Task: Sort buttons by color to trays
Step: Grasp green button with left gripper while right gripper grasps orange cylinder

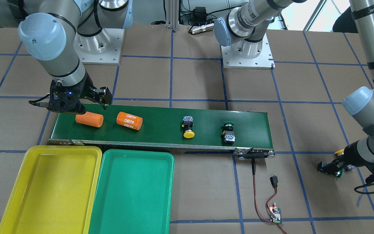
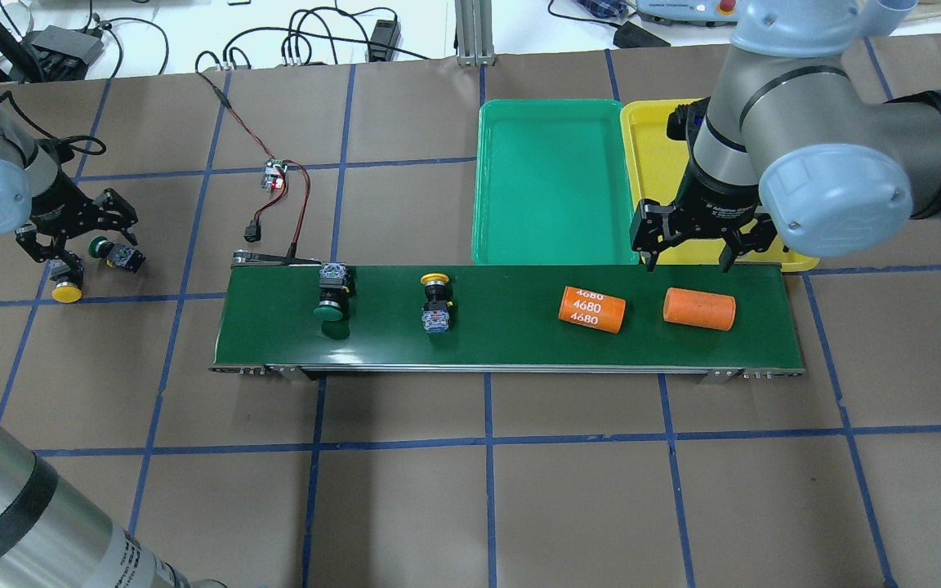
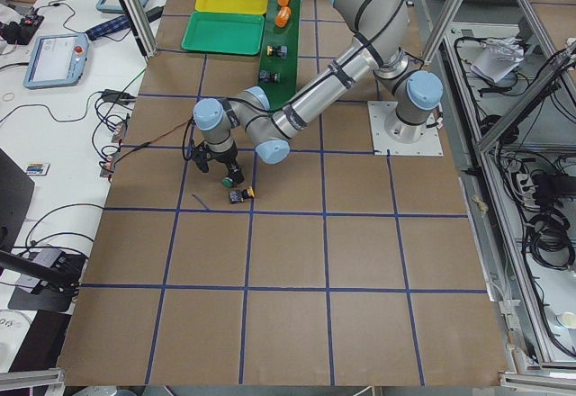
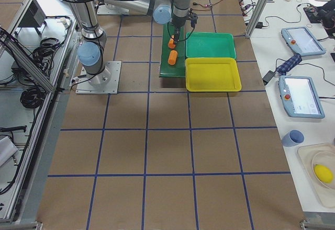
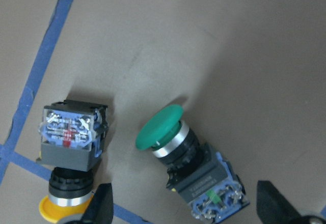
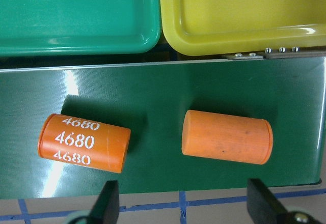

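Two buttons lie on the conveyor: a green-capped one (image 2: 332,298) and a yellow-capped one (image 2: 435,300). Two more lie on the table off the belt's end: a green-capped one (image 5: 173,142) and a yellow-capped one (image 5: 69,152). My left gripper (image 2: 82,245) is open and low over this pair, its fingers on either side of the green-capped button. My right gripper (image 2: 687,257) is open and empty above the belt's far edge, near the plain orange cylinder (image 6: 226,136). The green tray (image 2: 556,180) and the yellow tray (image 2: 654,147) lie side by side beyond the belt, both empty.
A dark-green conveyor belt (image 2: 519,343) runs across the table's middle. An orange cylinder marked "4680" (image 2: 592,309) lies on it beside the plain one. A small controller board with red and black wires (image 2: 275,175) lies near the belt's left end.
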`<act>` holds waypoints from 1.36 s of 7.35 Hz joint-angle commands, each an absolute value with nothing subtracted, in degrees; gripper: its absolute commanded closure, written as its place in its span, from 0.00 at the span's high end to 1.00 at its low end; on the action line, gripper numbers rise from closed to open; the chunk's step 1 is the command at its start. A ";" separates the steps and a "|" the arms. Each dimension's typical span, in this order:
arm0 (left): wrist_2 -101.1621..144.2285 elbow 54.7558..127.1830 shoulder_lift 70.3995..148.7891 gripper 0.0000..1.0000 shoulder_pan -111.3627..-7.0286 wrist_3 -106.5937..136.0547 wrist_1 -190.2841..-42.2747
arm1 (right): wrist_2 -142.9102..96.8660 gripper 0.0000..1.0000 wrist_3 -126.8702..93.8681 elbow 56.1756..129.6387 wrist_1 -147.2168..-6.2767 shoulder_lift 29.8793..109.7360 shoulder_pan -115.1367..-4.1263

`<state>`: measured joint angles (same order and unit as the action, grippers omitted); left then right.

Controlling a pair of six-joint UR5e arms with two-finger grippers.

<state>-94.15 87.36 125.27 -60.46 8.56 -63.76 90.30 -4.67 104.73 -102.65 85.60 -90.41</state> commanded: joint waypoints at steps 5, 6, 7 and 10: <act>-92.56 87.10 126.92 0.07 -60.47 14.15 -65.03 | 90.97 0.88 -4.83 112.41 -112.41 85.25 -94.40; -90.63 87.10 125.43 0.00 -61.08 13.98 -66.26 | 90.97 0.88 -4.75 112.59 -112.85 85.25 -94.39; -90.79 86.66 123.68 0.00 -61.08 8.32 -69.49 | 90.79 0.87 -4.75 112.76 -113.20 85.34 -94.39; -90.53 94.35 112.99 0.00 -67.64 -0.50 -72.86 | 91.14 0.88 -2.13 112.76 -114.26 85.34 -93.43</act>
